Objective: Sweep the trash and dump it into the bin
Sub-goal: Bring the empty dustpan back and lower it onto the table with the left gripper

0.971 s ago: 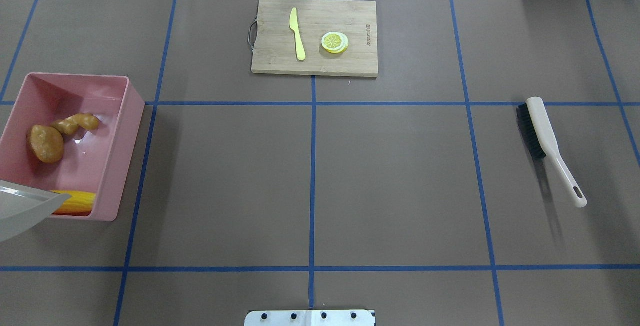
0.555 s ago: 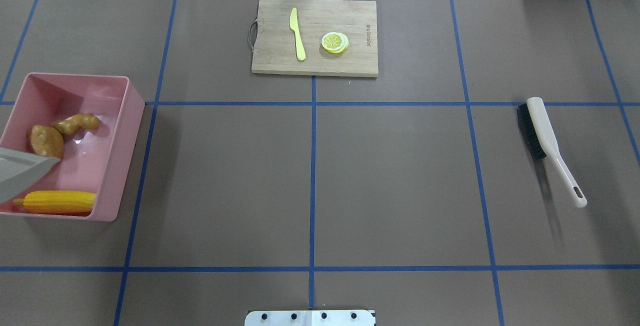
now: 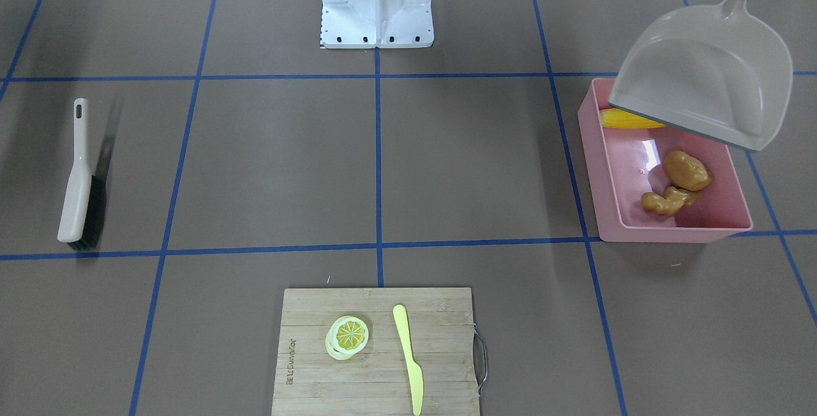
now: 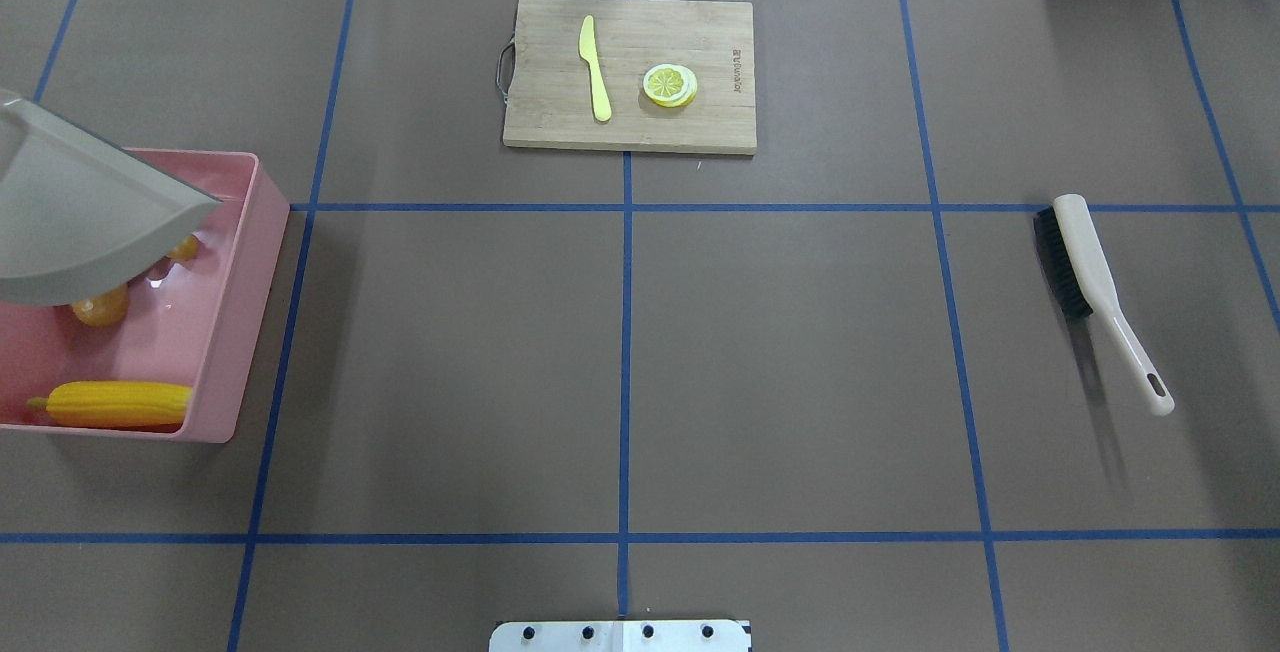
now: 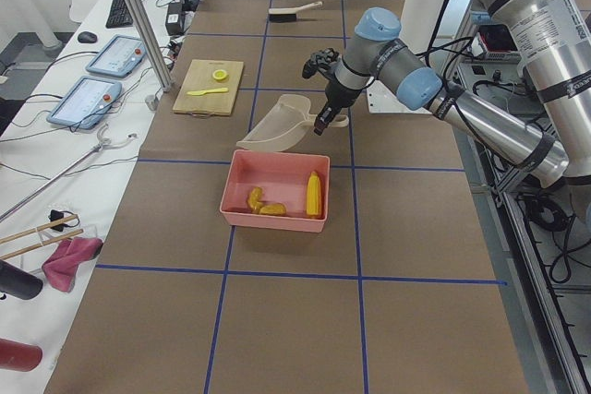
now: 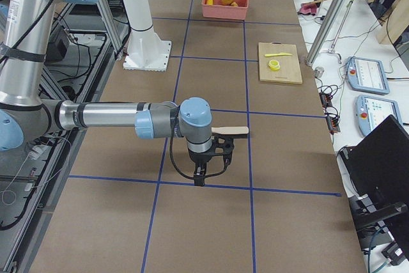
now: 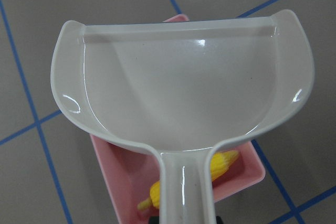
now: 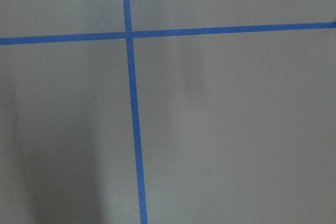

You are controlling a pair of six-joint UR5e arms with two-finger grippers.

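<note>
The pink bin [image 4: 255,262] stands at the table's left edge. In it lie the yellow corn cob [image 4: 115,403], the brown potato [image 3: 686,170] and the tan ginger root [image 3: 667,201]. My left gripper [image 5: 322,123] is shut on the handle of the beige dustpan [image 4: 80,217] and holds it tilted above the bin's far half. The dustpan is empty in the left wrist view [image 7: 178,93]. My right gripper [image 6: 199,177] hangs over the table near the brush [image 6: 231,132]. It shows only in the exterior right view, so I cannot tell whether it is open.
The brush [image 4: 1090,282] lies on the table at the right. A wooden cutting board [image 4: 690,32] with a pale yellow knife [image 4: 596,67] and lemon slices [image 4: 669,85] sits at the far middle. The robot's base plate [image 4: 620,636] is at the near edge.
The dustpan has moved from the bin's near corner to over its far half. The corn is uncovered; the potato and ginger are now partly covered in the overhead view.
</note>
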